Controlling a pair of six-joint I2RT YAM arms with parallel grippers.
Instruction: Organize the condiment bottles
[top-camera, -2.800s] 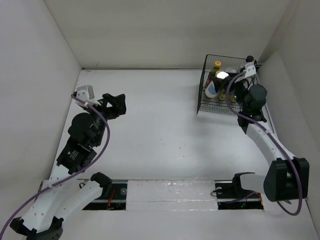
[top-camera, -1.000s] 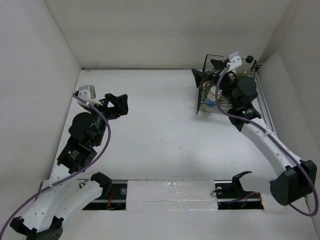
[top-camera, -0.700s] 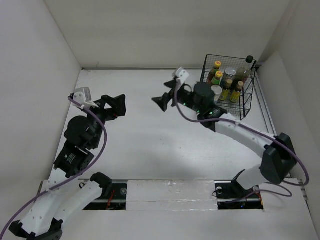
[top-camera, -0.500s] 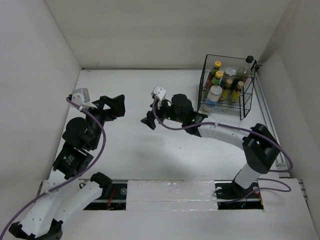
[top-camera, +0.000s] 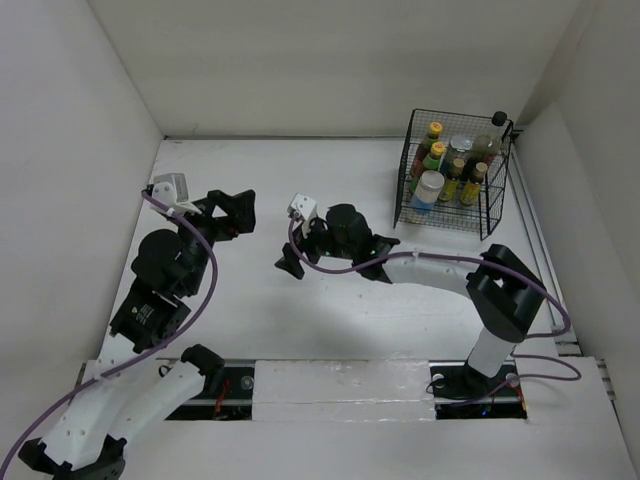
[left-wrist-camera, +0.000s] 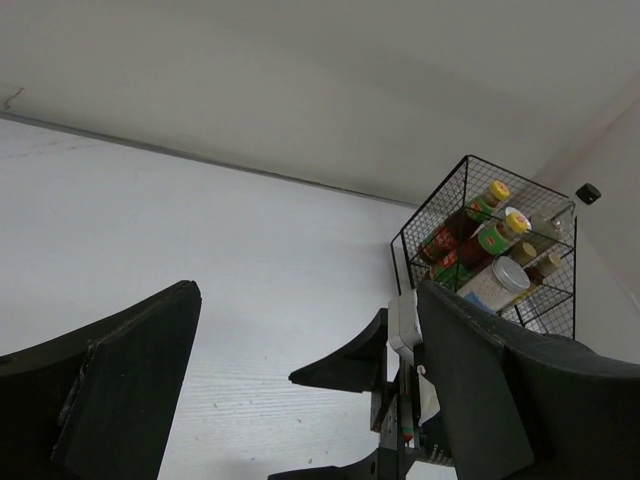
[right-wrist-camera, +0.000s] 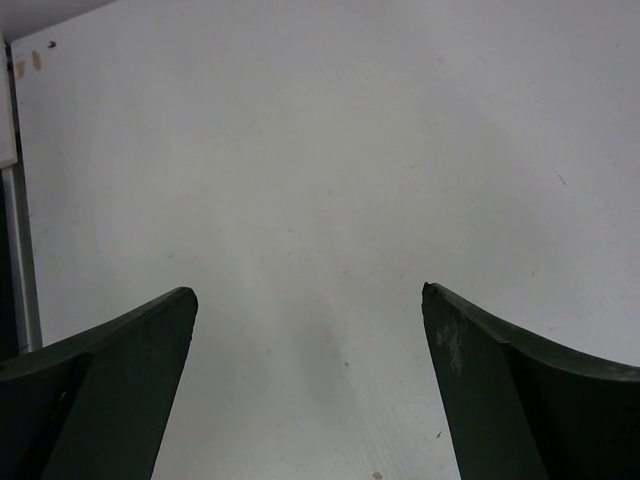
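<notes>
The condiment bottles stand upright in the black wire basket (top-camera: 440, 222) at the back right. Two yellow-capped red-green ones (top-camera: 435, 142) are at its left, a white silver-lidded jar (top-camera: 429, 186) in front, another jar (top-camera: 459, 146) behind, small yellow-labelled ones (top-camera: 471, 186) and a dark bottle (top-camera: 486, 150) at the right. They also show in the left wrist view (left-wrist-camera: 495, 283). My right gripper (top-camera: 291, 250) is open and empty over bare table at centre-left (right-wrist-camera: 306, 290). My left gripper (top-camera: 245, 213) is open and empty (left-wrist-camera: 307, 290), just left of it.
White walls close the table at the back and both sides. The right arm (top-camera: 430, 265) stretches low across the table's middle from the right. Both right fingers show between my left fingers. A table edge strip (right-wrist-camera: 10, 200) runs on the right.
My right arm pulled out of the basket and swung left across the table to centre-left, with its gripper empty. The left arm has barely moved.
</notes>
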